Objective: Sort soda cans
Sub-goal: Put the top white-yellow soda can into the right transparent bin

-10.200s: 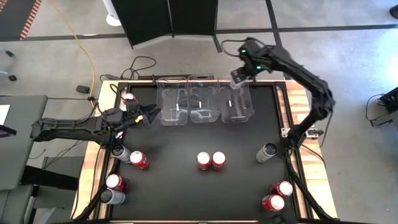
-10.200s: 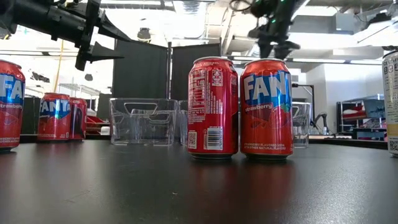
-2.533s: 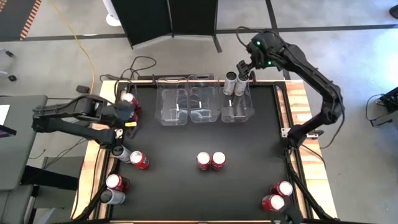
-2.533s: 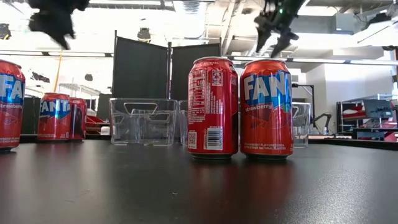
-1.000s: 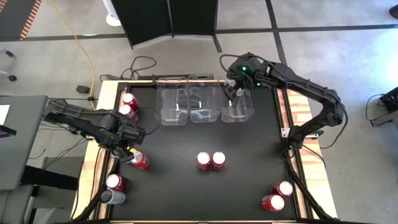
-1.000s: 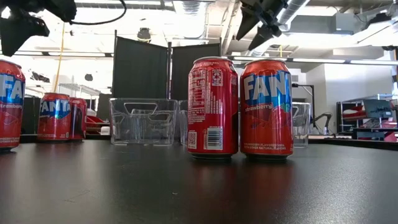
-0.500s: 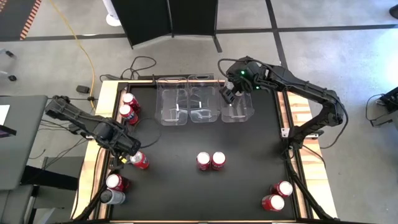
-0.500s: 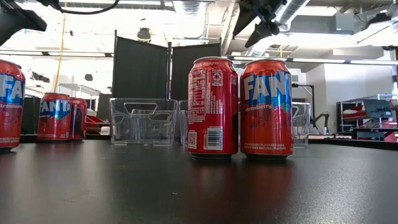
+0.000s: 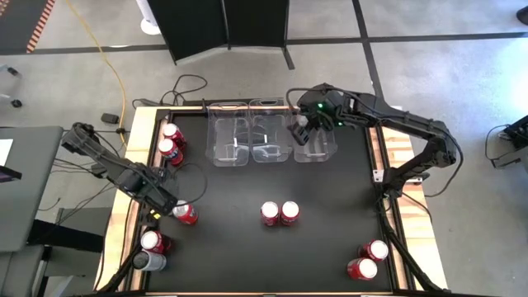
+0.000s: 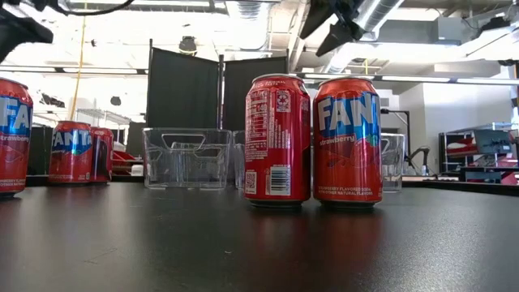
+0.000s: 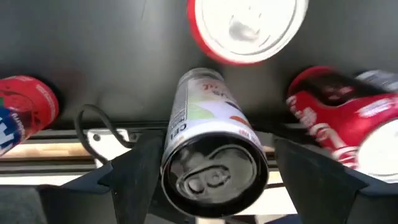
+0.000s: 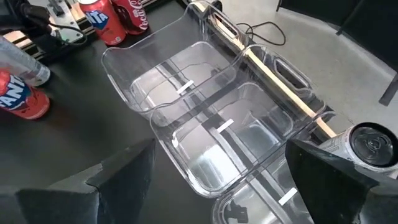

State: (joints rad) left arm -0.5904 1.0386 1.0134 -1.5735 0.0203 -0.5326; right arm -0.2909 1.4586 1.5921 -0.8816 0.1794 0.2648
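My left gripper [image 9: 162,203] [image 11: 217,144] is open above the table's left edge. Its fingers stand on either side of an upright silver-grey can [image 11: 213,165]; I cannot tell whether they touch it. A red can [image 9: 186,214] stands right beside it. My right gripper [image 9: 306,130] [image 12: 221,149] is open and empty over the right clear bin [image 9: 328,151], where a silver can [image 12: 372,146] stands at the far end. Other red cans stand upright on their bases: two in the centre [image 9: 280,213] [image 10: 312,138], two at the far left [image 9: 169,140], and two at the near right [image 9: 369,259].
Three clear bins [image 9: 247,144] stand in a row at the far edge; the left and middle ones [image 12: 186,99] hold nothing. A red can [image 9: 153,241] and a silver can [image 9: 147,261] stand at the near left corner. Cables lie along the left rail [image 11: 93,127].
My left gripper has moved toward the near edge, along the table's left side, and now stands over the silver can. My right gripper has shifted a little toward the near edge and the left, over the right bin. A silver can has moved from the table's right side into the right bin.
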